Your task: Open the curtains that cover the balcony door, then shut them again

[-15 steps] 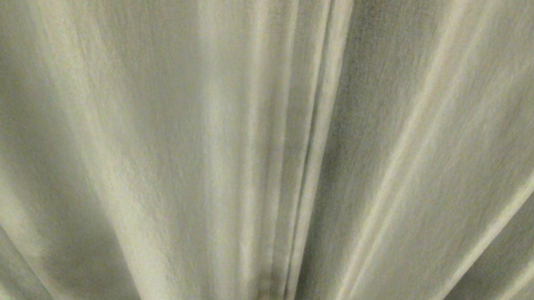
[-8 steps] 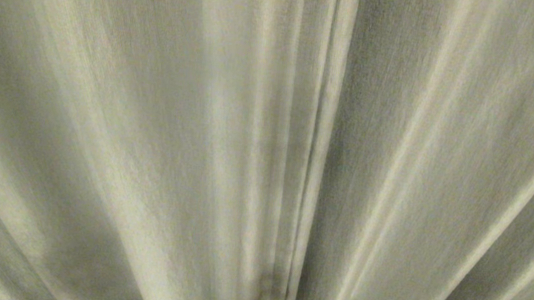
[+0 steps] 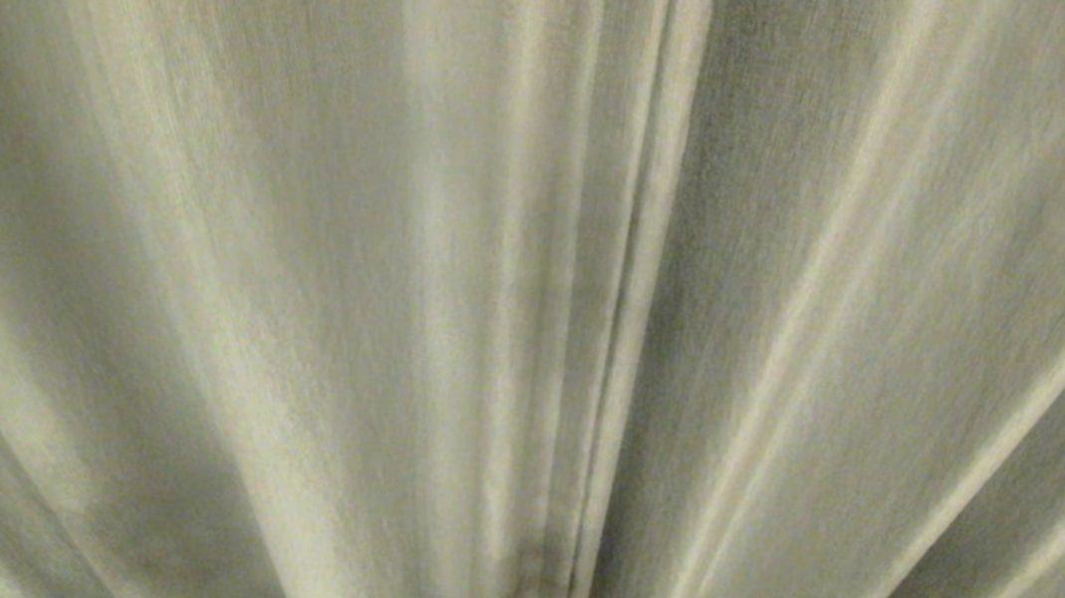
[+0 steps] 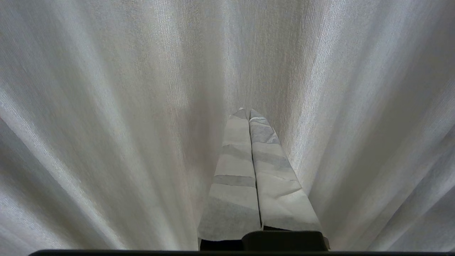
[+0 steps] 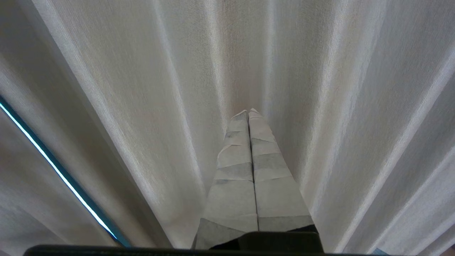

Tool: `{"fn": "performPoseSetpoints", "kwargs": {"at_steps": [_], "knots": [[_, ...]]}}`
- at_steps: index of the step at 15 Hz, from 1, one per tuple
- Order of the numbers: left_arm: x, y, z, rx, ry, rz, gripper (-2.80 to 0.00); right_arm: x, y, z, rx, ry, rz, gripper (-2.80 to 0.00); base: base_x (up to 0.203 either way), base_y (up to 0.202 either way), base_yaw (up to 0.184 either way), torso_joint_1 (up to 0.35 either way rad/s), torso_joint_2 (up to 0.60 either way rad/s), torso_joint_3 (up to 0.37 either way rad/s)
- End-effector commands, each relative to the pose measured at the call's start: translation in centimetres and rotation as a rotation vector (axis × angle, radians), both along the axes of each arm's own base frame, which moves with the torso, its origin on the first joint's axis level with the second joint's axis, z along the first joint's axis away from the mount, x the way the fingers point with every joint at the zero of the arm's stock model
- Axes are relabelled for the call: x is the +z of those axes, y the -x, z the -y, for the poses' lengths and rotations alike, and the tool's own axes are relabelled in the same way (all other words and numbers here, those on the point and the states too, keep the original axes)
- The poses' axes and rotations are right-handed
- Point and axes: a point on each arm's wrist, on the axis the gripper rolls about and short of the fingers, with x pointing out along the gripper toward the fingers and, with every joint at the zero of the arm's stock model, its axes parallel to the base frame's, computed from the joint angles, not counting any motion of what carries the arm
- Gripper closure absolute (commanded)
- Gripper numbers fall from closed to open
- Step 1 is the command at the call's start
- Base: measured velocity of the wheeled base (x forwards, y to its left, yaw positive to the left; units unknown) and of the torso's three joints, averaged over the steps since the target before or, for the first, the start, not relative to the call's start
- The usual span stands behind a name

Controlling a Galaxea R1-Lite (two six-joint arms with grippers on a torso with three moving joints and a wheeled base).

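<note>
Pleated beige curtains (image 3: 298, 242) fill head view, drawn together at centre seam, left gripper (image 4: 249, 111) pointed straight at fabric, tape-wrapped fingers pressed together, holding nothing, right gripper (image 5: 249, 112) likewise closed and empty, tips near folds

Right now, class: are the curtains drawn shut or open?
Shut: the curtains fill the head view, their edges meeting at the centre seam.
</note>
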Motion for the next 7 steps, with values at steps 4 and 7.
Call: {"fn": "performPoseSetpoints", "kwargs": {"at_steps": [4, 7], "knots": [[0.0, 0.01, 0.0, 0.0, 0.0, 0.001, 0.0, 0.01, -0.01, 0.0, -0.001, -0.004, 0.001, 0.0, 0.0, 0.0, 0.0, 0.0, 0.0, 0.0], [0.01, 0.01, 0.0, 0.0, 0.001, 0.002, 0.0, 0.0, -0.01, 0.0, -0.001, -0.004, -0.002, 0.0, 0.0, 0.0, 0.0, 0.0, 0.0, 0.0]]}}
